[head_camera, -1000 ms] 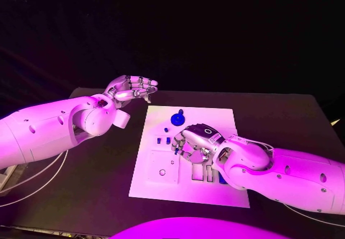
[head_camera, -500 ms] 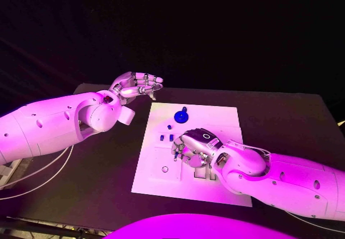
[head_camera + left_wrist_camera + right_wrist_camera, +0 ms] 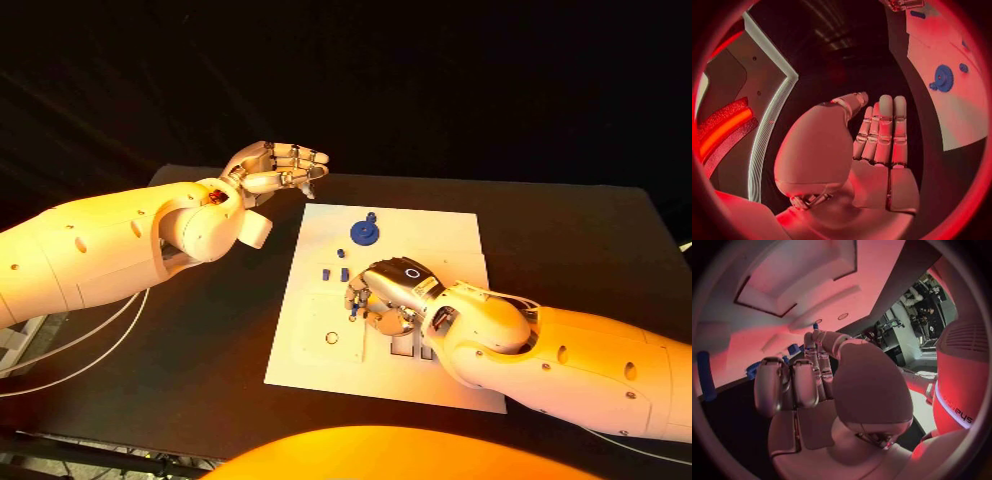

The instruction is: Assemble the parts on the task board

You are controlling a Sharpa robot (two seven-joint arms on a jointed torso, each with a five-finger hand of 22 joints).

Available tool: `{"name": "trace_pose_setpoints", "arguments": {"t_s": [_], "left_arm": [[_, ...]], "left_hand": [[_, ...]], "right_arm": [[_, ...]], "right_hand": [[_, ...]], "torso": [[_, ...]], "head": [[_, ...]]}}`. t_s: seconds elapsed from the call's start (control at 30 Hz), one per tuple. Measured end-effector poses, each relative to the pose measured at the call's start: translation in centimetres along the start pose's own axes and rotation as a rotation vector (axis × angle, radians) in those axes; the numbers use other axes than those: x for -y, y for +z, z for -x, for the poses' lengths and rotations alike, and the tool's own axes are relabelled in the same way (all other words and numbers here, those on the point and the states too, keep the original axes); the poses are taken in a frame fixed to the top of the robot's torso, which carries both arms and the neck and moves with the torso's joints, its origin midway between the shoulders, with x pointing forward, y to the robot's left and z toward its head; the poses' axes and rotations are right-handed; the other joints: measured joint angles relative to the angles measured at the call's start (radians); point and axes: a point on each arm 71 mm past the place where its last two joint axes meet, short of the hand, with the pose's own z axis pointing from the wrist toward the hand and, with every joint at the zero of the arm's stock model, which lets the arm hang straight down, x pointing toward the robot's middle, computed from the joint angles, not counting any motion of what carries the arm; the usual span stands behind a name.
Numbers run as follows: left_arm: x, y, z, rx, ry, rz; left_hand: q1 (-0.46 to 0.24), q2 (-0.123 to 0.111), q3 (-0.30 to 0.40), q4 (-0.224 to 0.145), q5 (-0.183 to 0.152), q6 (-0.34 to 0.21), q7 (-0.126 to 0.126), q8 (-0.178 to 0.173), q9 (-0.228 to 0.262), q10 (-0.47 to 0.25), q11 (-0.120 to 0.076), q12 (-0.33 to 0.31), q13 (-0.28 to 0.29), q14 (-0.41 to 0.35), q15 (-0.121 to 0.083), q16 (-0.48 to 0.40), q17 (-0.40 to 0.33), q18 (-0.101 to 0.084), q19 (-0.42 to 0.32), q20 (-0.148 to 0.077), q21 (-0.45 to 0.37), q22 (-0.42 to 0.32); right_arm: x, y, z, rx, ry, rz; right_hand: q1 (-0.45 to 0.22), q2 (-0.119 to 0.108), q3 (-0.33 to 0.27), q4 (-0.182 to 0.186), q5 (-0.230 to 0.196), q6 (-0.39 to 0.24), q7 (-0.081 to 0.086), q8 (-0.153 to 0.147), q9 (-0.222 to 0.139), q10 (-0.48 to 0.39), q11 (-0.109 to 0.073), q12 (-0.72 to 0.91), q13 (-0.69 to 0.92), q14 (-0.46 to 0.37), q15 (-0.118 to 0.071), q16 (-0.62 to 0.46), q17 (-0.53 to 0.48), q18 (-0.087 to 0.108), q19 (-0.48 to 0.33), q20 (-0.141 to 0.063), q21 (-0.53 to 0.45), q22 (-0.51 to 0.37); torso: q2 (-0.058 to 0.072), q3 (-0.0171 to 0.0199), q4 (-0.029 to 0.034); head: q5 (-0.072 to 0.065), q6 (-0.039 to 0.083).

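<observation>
Right hand (image 3: 387, 296) pinches a small blue part (image 3: 352, 312) over the task board (image 3: 433, 238) — left hand (image 3: 277, 168) curled, well apart.

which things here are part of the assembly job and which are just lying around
Job:
- white rectangular task board
- round blue gear-like part at its far end
- small blue peg parts standing in it
- right hand over the board

Not in use:
- black table
- left hand, raised off the board, holding nothing

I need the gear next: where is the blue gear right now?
In the head view the blue gear lies near the task board's far edge, beyond the right hand and apart from it.
</observation>
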Motion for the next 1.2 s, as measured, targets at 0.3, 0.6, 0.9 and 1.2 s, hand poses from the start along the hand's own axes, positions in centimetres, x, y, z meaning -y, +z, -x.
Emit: {"name": "trace_pose_setpoints", "arguments": {"t_s": [0.3, 0.6, 0.9, 1.2], "left_arm": [[-0.01, 0.01, 0.03, 0.0, 0.0, 0.001], [-0.04, 0.0, 0.11, 0.001, 0.001, 0.002], [-0.05, -0.02, 0.19, 0.002, 0.001, 0.003], [-0.06, -0.07, 0.27, 0.002, 0.001, 0.005]], "left_hand": [[0.0, 0.0, 0.0, 0.0, 0.0, 0.0, 0.0, 0.0, 0.0, 0.0, 0.0, 0.0, 0.0, 0.0, 0.0, 0.0, 0.0, 0.0, 0.0, 0.0, 0.0, 0.0], [0.0, 0.0, -0.003, -0.003, 0.0, -0.003, -0.003, 0.0, -0.001, -0.007, 0.0, 0.0, -0.001, 0.0, 0.0, 0.0, -0.001, 0.0, 0.0, 0.0, 0.0, 0.0], [-0.004, 0.004, -0.003, -0.003, 0.0, -0.004, -0.004, 0.0, -0.001, -0.007, 0.0, 0.0, -0.001, 0.0, 0.0, 0.0, -0.001, 0.0, 0.0, 0.0, -0.004, -0.001], [-0.007, 0.001, -0.003, -0.003, 0.0, -0.004, -0.004, 0.004, -0.001, -0.007, 0.0, 0.004, -0.001, 0.0, 0.0, 0.0, -0.001, 0.0, -0.003, 0.003, -0.004, -0.001]], "right_arm": [[-0.12, 0.04, -0.11, -0.004, -0.004, 0.001], [-0.16, 0.01, -0.15, -0.005, -0.003, 0.002], [-0.27, -0.02, -0.19, -0.006, -0.001, 0.005], [-0.38, -0.03, -0.19, -0.006, 0.001, 0.008]], "right_hand": [[0.0, 0.0, 0.0, 0.0, -0.002, 0.002, 0.001, -0.001, 0.002, 0.0, 0.0, -0.002, 0.0, 0.0, 0.0, 0.0, 0.001, 0.0, 0.0, 0.0, 0.0, 0.0], [0.0, 0.0, 0.0, 0.0, -0.002, 0.001, 0.001, -0.003, 0.001, 0.0, 0.0, -0.003, 0.0, 0.0, 0.0, 0.004, 0.003, 0.0, 0.0, 0.0, 0.006, 0.0], [0.0, 0.0, 0.003, -0.003, -0.006, 0.001, 0.001, -0.005, 0.003, 0.0, 0.0, -0.003, 0.001, 0.0, 0.0, 0.004, 0.006, 0.0, 0.004, 0.004, 0.011, 0.0], [-0.003, -0.003, 0.003, -0.003, -0.007, 0.001, 0.001, -0.006, 0.003, 0.0, 0.0, -0.004, 0.0, 0.0, 0.0, 0.004, 0.006, 0.0, 0.004, 0.004, 0.011, 0.0]], "torso": [[0.0, 0.0005, -0.0002], [0.0, 0.0001, 0.0], [0.0, 0.0, 0.0006], [0.0, 0.0, 0.0001]], "head": [[0.001, -0.002], [0.004, -0.004], [0.004, -0.006], [0.005, -0.008]]}}
